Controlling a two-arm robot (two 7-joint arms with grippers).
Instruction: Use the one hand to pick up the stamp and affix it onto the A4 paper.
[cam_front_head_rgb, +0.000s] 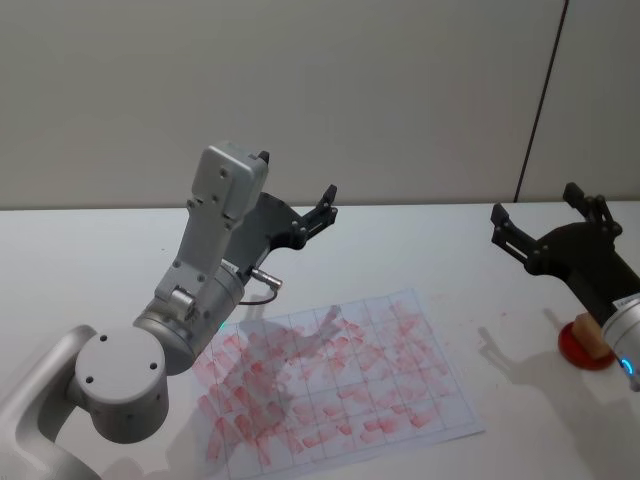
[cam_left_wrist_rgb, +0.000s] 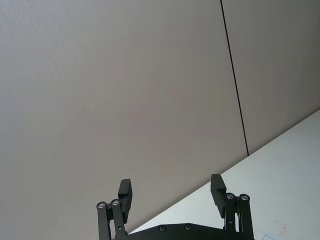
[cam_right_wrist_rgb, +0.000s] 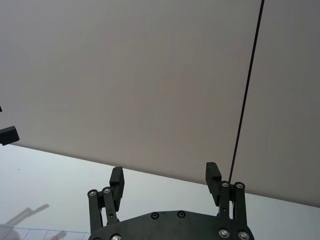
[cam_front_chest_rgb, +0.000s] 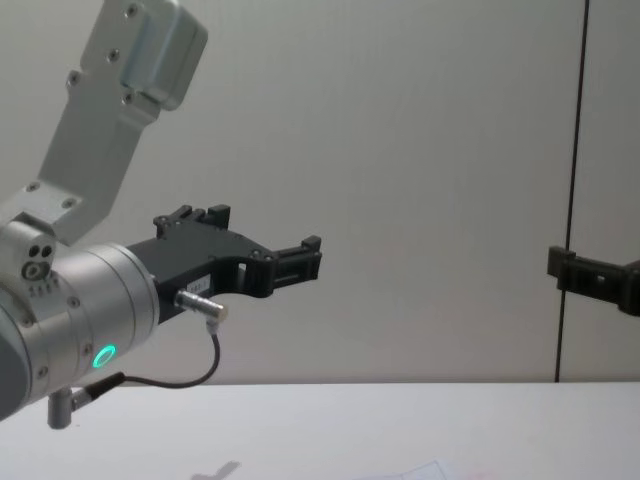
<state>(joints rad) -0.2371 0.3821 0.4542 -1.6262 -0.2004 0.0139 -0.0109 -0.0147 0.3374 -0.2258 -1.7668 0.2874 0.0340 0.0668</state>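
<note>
The stamp (cam_front_head_rgb: 591, 334), a small tan block, rests on a red round pad (cam_front_head_rgb: 578, 350) at the table's right edge, partly covered by my right wrist. My right gripper (cam_front_head_rgb: 536, 205), the hand with the blue-cyan ring, hangs open above the table beyond the stamp and holds nothing; its fingertips (cam_right_wrist_rgb: 212, 174) point at the wall. The A4 paper (cam_front_head_rgb: 340, 380) lies flat in the middle, gridded and covered with red stamp marks. My left gripper (cam_front_head_rgb: 295, 178), on the arm with the green ring, is raised over the paper's far left corner, open and empty (cam_left_wrist_rgb: 171, 192).
The left arm's elbow (cam_front_head_rgb: 118, 385) and forearm bulk over the paper's left side. A black cable (cam_front_chest_rgb: 190, 378) loops under the left wrist. A beige wall (cam_front_head_rgb: 400, 90) with a dark vertical seam stands behind the table. Bare tabletop (cam_front_head_rgb: 480, 300) lies between paper and pad.
</note>
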